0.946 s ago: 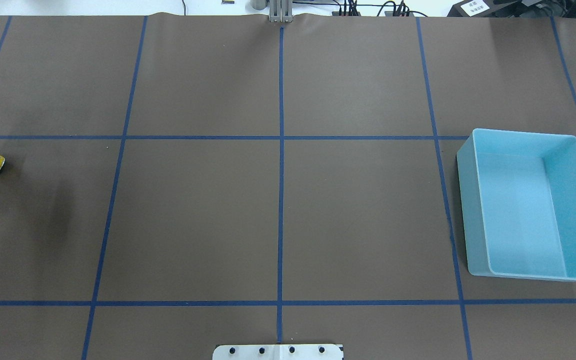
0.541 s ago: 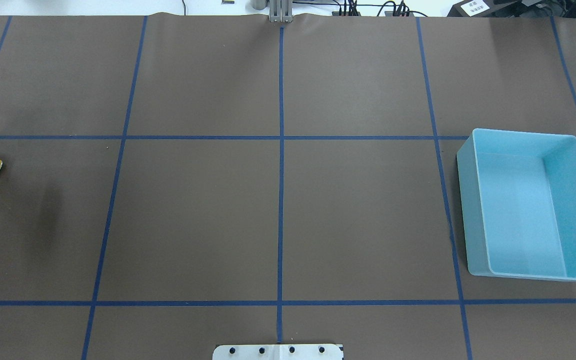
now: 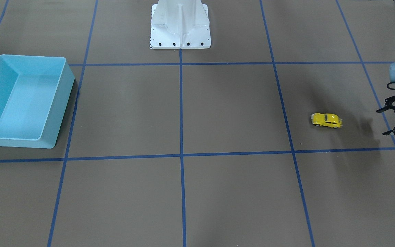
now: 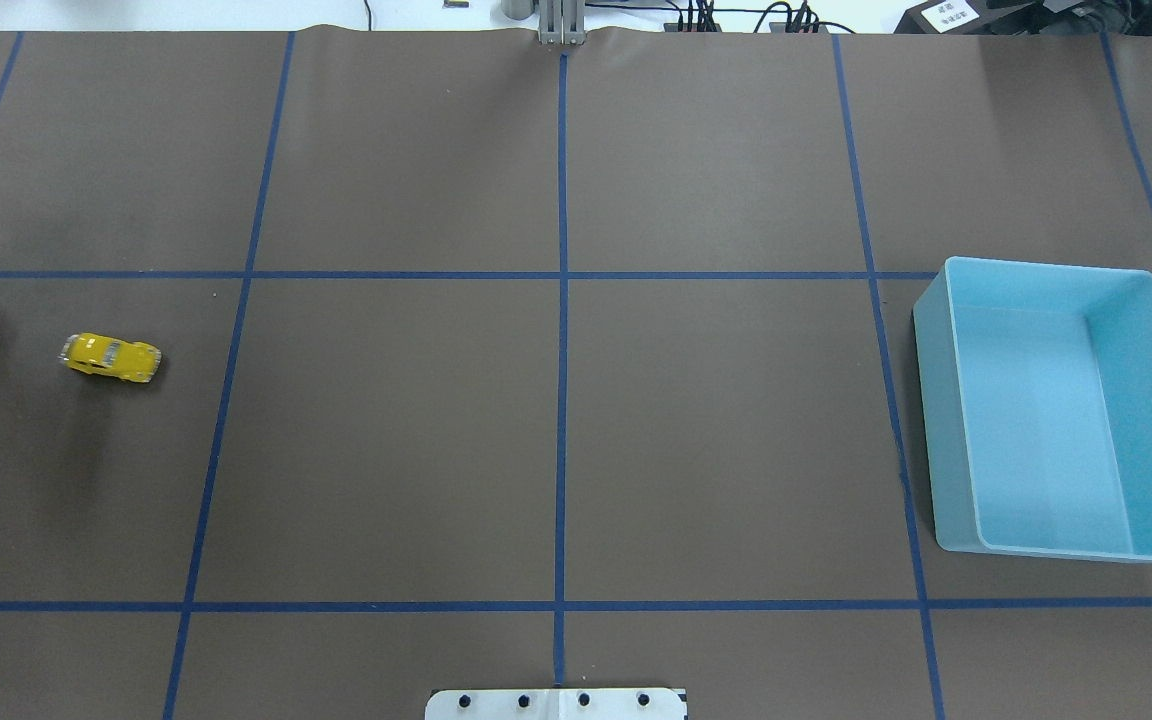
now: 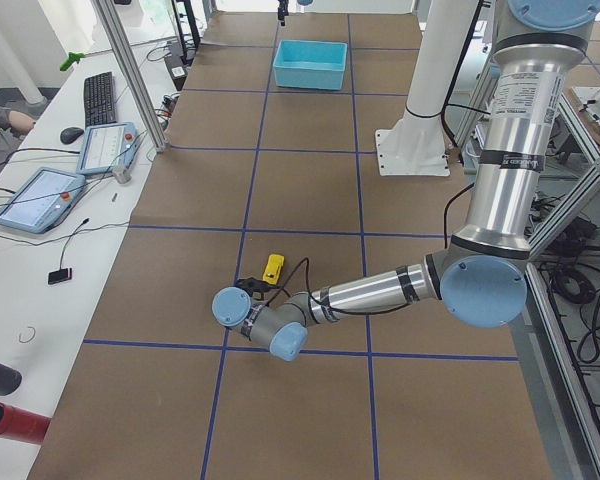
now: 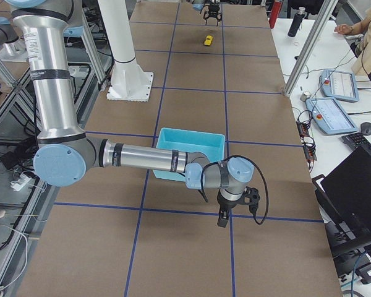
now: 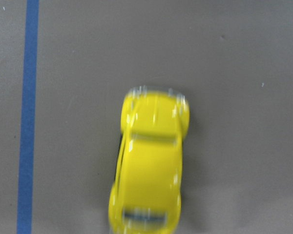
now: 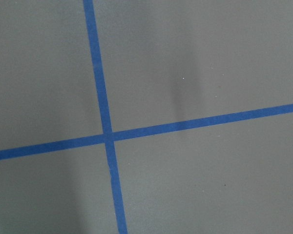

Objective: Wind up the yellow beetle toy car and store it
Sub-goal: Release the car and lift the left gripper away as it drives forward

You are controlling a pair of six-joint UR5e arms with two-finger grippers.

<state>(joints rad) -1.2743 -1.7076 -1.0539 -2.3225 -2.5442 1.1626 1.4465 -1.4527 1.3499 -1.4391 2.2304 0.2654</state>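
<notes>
The yellow beetle toy car [image 4: 110, 357] stands free on the brown table at the left, on its wheels and slightly blurred in the left wrist view [image 7: 150, 165]. It also shows in the front view [image 3: 326, 120]. My left gripper [image 3: 382, 122] is open and empty, apart from the car on the side toward the bin. The light blue bin [image 4: 936, 420] stands empty at the far right. My right gripper [image 6: 222, 221] shows only in the exterior right view, beside the bin [image 6: 191, 137]; it is open.
Blue tape lines [image 4: 562, 300] divide the table into squares. The white robot base plate [image 3: 180, 24] sits at the robot's edge, in the middle. Operators' tablets and a keyboard [image 5: 100, 95] lie on a side bench beyond the table.
The car was between the left gripper's fingers at the table's left edge. It is now free and has rolled right, toward the bin. The left gripper has drawn back almost out of the overhead view.
</notes>
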